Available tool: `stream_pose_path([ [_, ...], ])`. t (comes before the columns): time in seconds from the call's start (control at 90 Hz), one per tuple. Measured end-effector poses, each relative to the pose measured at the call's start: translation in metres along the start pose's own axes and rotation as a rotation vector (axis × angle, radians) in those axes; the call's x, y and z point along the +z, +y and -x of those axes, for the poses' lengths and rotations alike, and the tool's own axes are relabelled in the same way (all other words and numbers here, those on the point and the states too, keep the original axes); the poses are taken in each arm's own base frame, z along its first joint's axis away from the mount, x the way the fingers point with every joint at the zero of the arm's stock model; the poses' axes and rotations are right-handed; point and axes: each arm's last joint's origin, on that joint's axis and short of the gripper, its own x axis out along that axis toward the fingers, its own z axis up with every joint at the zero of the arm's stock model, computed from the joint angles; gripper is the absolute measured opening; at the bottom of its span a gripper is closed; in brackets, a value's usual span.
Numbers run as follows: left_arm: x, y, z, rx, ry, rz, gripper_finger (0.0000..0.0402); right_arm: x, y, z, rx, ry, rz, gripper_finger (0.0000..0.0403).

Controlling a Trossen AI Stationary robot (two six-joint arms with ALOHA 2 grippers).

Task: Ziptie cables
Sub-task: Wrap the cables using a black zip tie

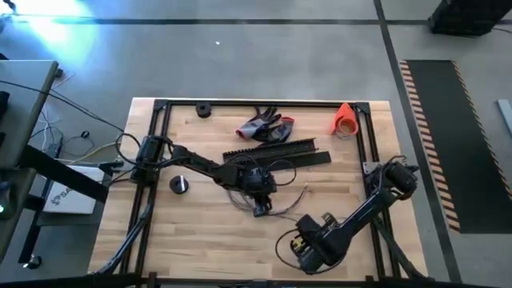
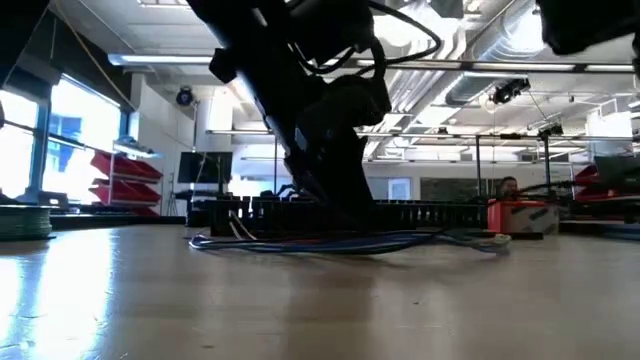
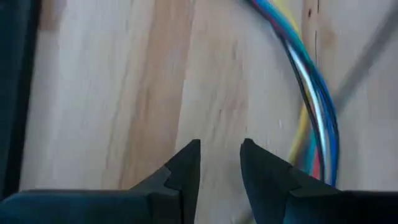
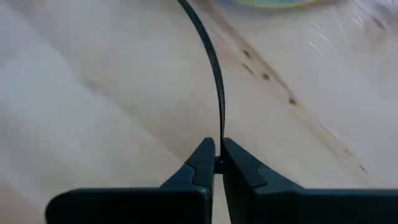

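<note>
From above, the left pincer [image 1: 262, 210] sits mid-worktop [image 1: 208, 232] over the cables [image 1: 284, 202]; the right pincer [image 1: 301, 248] waits nearer the front edge. At table height, the cables [image 2: 340, 243] lie flat (a low blue-grey bundle). The left wrist camera shows its fingers [image 3: 186, 165] slightly parted, empty, beside the cables [image 3: 317, 106]. The right pincer [image 4: 217, 163] pinches a zip tie [image 4: 214, 68].
</note>
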Motion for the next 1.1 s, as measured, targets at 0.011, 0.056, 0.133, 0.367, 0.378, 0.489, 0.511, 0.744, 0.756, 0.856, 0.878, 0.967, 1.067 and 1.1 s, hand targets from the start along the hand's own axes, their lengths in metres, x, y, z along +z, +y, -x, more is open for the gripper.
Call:
stream_pose_path([
  [0.011, 0.0, 0.0, 0.0, 0.006, -0.001, 0.0, 0.0094, 0.0, 0.0, 0.0, 0.0, 0.0, 0.009, 0.0],
  [0.056, 0.0, 0.001, -0.002, 0.029, -0.012, -0.006, 0.0094, 0.0, 0.0, 0.001, -0.004, 0.0, 0.024, 0.0],
  [0.133, 0.001, 0.002, -0.003, 0.062, -0.032, -0.032, 0.0094, 0.001, 0.001, 0.001, 0.003, -0.003, 0.041, 0.0],
  [0.367, 0.006, 0.006, -0.01, 0.097, -0.103, -0.04, 0.0094, -0.001, 0.001, 0.002, 0.004, -0.007, 0.063, 0.0],
  [0.378, 0.006, 0.007, -0.01, 0.101, -0.105, -0.042, 0.0094, -0.001, 0.001, 0.002, 0.004, -0.009, 0.064, 0.0],
  [0.489, 0.011, 0.012, -0.01, 0.148, -0.143, -0.061, 0.0094, -0.001, 0.001, 0.002, 0.004, -0.023, 0.067, 0.0],
  [0.511, 0.011, 0.013, -0.01, 0.152, -0.146, -0.06, 0.0094, -0.001, 0.001, 0.002, 0.003, -0.023, 0.074, 0.0],
  [0.744, 0.019, 0.013, 0.016, 0.168, -0.141, -0.087, 0.0094, -0.001, 0.001, 0.002, 0.003, -0.024, 0.072, 0.0],
  [0.756, 0.019, 0.012, 0.018, 0.166, -0.141, -0.09, 0.0094, -0.001, 0.001, 0.002, 0.003, -0.025, 0.069, 0.0],
  [0.856, 0.019, 0.003, 0.031, 0.146, -0.126, -0.15, 0.0094, -0.001, 0.002, 0.001, 0.009, -0.028, 0.014, 0.0],
  [0.878, 0.019, 0.0, 0.034, 0.13, -0.122, -0.172, 0.0094, -0.001, 0.003, 0.0, 0.016, -0.025, 0.005, 0.0],
  [0.967, 0.016, -0.011, 0.039, 0.052, -0.097, -0.258, 0.0094, -0.006, 0.009, -0.006, 0.04, 0.061, -0.023, 0.0],
  [1.067, 0.006, -0.022, 0.04, 0.027, -0.035, -0.331, 0.0094, -0.012, 0.016, -0.01, 0.081, 0.186, -0.07, 0.0],
  [1.1, 0.003, -0.025, 0.04, 0.036, -0.013, -0.353, 0.0094, -0.015, 0.018, -0.011, 0.086, 0.213, -0.096, 0.0],
])
